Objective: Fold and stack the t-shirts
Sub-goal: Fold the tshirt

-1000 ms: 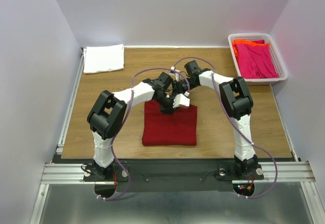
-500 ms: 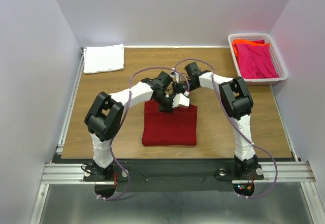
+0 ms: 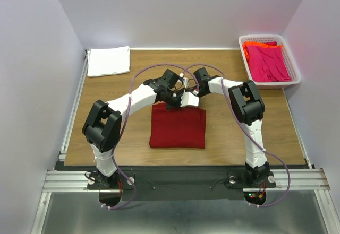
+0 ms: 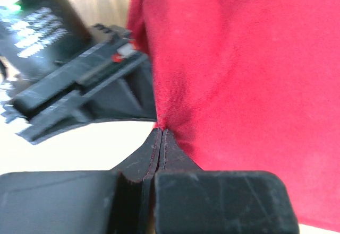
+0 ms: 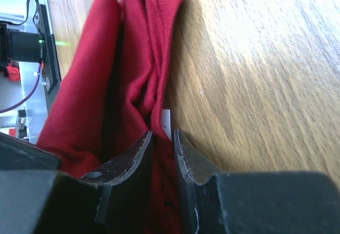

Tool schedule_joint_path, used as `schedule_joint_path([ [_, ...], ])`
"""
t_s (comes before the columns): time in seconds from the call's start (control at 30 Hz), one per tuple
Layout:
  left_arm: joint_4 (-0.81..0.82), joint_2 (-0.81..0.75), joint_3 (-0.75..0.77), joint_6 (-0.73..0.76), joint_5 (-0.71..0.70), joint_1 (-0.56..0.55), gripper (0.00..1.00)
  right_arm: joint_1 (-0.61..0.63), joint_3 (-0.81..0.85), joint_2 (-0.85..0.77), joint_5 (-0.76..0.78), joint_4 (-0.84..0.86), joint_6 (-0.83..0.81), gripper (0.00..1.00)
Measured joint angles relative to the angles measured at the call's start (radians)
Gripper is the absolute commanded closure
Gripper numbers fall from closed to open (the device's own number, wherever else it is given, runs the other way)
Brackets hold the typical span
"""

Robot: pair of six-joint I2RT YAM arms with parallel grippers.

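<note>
left arm (image 3: 139, 93) extended farther, gripper (image 4: 160, 130) pinching shirt (image 3: 178, 128)

A large folded t-shirt (image 3: 178, 128) lies at the middle of the counter (image 3: 127, 139), toward its near edge, a smaller folded t-shirt (image 3: 109, 61) lies in the far left corner, and a basket (image 3: 268, 36) stands in the far right corner with more t-shirts (image 3: 268, 61) heaped in it.

Dark red t-shirt (image 3: 178, 128): folded to a rectangle, flat at mid-table (image 3: 106, 117), far edge bunched.
White t-shirt (image 3: 108, 61): folded, far-left corner.
Pink t-shirt (image 3: 268, 61) and orange t-shirt (image 3: 254, 44): crumpled in the basket (image 3: 295, 80), pink over orange.
</note>
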Motion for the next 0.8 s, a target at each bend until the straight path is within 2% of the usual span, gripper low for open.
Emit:
schedule_joint_path([
  [0.27, 0.073, 0.052, 0.020, 0.031, -0.019, 0.023, 1.00, -0.001, 0.012, 0.000, 0.008, -0.007, -0.014, 0.71],
  [0.57, 0.087, 0.055, -0.030, 0.080, -0.005, 0.018, 1.00, -0.021, 0.169, 0.000, 0.144, -0.025, -0.069, 0.69],
  [0.8, 0.092, 0.055, -0.057, 0.092, -0.008, 0.008, 1.00, -0.027, 0.258, 0.040, 0.109, -0.013, -0.074, 0.75],
])
